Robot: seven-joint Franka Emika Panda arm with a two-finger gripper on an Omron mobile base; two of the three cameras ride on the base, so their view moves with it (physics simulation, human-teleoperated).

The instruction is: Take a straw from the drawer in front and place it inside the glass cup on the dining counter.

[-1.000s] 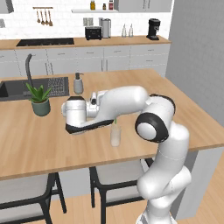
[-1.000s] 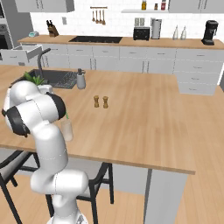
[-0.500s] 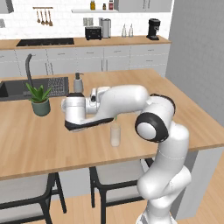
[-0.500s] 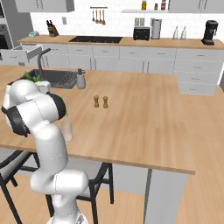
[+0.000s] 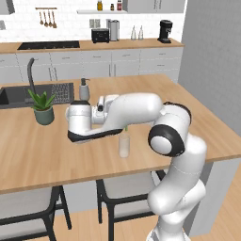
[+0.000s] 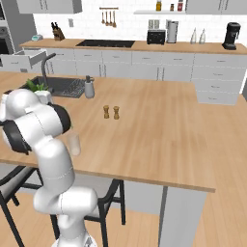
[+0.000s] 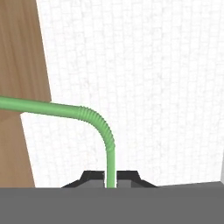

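In the hand view my gripper (image 7: 110,180) is shut on the straw (image 7: 94,120), a thin bright green stick. It rises from between the dark fingertips, bends at its ribbed joint and runs off to the left. The glass cup (image 5: 124,144) stands upright on the dining counter (image 5: 52,155), just below the white forearm and a little right of the hand (image 5: 79,120). The right base view has the cup (image 6: 74,144) beside the arm's shoulder near the front edge of the counter (image 6: 154,140). The drawer (image 6: 21,59) stands pulled open at the far left of the back cabinets.
A potted plant (image 5: 42,108), a grey soap dispenser (image 5: 84,89) and a dark sink (image 5: 28,94) with a tall faucet lie left of the hand. Two small brown shakers (image 6: 111,112) stand mid-counter. Stools sit under the front edge.
The hand has edged slightly left and up over the counter with the straw still in its grip. The glass cup has not moved.
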